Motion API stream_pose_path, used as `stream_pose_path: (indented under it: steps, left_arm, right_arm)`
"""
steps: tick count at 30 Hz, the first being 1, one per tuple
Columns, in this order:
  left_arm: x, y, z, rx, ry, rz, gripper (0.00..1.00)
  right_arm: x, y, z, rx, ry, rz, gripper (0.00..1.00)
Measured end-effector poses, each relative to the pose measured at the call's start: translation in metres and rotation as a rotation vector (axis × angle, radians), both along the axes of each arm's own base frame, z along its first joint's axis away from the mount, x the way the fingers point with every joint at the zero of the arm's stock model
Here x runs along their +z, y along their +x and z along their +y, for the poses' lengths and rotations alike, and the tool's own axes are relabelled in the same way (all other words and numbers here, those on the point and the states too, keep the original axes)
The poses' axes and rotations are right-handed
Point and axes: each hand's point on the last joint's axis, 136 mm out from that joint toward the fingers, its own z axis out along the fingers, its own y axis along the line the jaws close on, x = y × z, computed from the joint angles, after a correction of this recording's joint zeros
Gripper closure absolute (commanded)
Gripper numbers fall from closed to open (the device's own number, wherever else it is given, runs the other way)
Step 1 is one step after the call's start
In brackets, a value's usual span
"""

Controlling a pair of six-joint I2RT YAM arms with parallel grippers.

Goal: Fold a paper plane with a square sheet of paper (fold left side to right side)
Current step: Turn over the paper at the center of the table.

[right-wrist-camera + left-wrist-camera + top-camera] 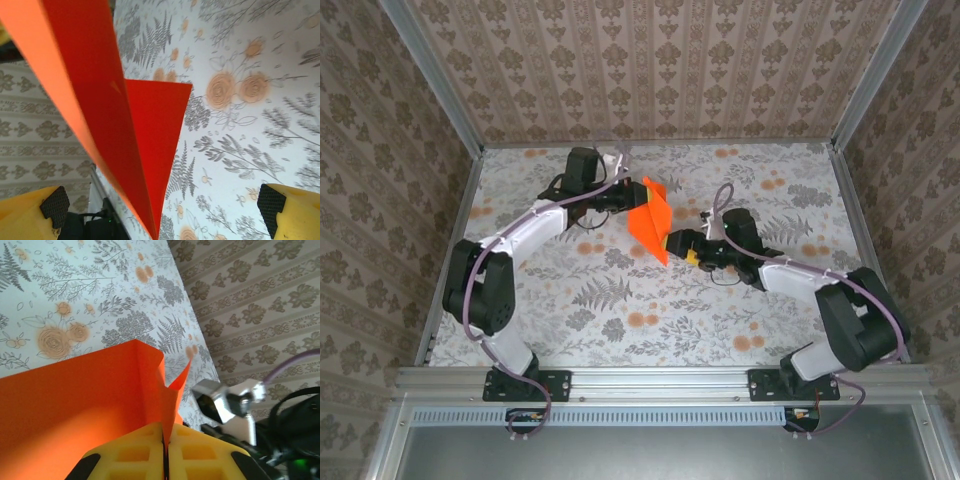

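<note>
So the left gripper point(165, 440) is clamped tight on the creased, pointed piece of bright orange paper point(650, 215), holding it up over the middle of the floral-print table point(620, 310), while the right gripper point(682, 247) sits just beside it, jaws spread wide and gripping nothing.

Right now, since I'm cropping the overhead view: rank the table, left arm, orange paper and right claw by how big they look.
1. table
2. left arm
3. orange paper
4. right claw, though the paper partly hides it, so this place is less sure.
</note>
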Motion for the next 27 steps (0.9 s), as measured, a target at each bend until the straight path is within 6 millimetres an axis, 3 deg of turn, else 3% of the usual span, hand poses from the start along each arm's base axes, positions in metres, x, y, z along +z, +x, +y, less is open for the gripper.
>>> stream_pose_path:
  steps: [5,12,20,27]
  left_arm:
    - [0.008,-0.002,0.001,0.009,-0.014,0.003,0.91]
    - [0.012,-0.002,0.001,0.019,-0.024,0.020,0.91]
    - [0.017,-0.002,0.000,0.022,-0.045,0.025,0.91]
    - [0.008,-0.005,0.001,0.024,-0.044,0.048,0.91]
  right_arm:
    - [0.000,-0.003,0.022,0.055,0.075,0.013,0.03]
    - [0.019,0.002,0.033,0.076,0.174,-0.016,0.26]
    - [0.031,0.008,0.029,0.063,0.209,-0.045,0.42]
    - [0.048,0.015,0.019,0.037,0.229,-0.093,0.51]
